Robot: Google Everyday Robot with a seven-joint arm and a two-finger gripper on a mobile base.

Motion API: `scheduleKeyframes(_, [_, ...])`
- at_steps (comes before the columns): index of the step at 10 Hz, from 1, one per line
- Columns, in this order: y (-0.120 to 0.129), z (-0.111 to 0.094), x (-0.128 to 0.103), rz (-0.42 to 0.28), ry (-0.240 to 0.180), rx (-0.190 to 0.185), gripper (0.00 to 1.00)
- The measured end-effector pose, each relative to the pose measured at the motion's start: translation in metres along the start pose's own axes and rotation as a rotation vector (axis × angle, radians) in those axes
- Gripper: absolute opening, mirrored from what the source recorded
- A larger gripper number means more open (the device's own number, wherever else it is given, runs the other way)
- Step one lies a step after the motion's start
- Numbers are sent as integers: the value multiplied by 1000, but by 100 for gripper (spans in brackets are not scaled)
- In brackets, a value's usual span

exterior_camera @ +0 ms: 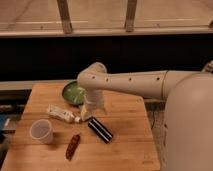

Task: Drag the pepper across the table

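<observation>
The pepper (73,146) is a small dark-red chili shape lying on the light wooden table (125,145) near its front edge, left of centre. My gripper (87,113) hangs from the white arm above the middle of the table, between the white tube and the black bar. It is above and to the right of the pepper, about a hand's width away, and does not touch it.
A white tube (62,114) lies left of the gripper. A black striped bar (100,129) lies just right of it. A green bowl (74,93) sits at the back, partly behind the arm. A white cup (41,131) stands at the front left.
</observation>
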Motion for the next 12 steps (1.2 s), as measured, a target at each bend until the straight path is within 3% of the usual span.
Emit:
scheduleKeyframes(2, [10, 5, 2, -54, 27, 24, 70])
scheduleKeyframes(4, [32, 18, 20, -118, 66, 30, 70])
scheduleKeyframes(9, [69, 46, 52, -181, 128, -22, 70])
scheduleKeyframes(12, [86, 59, 57, -207, 156, -54, 70])
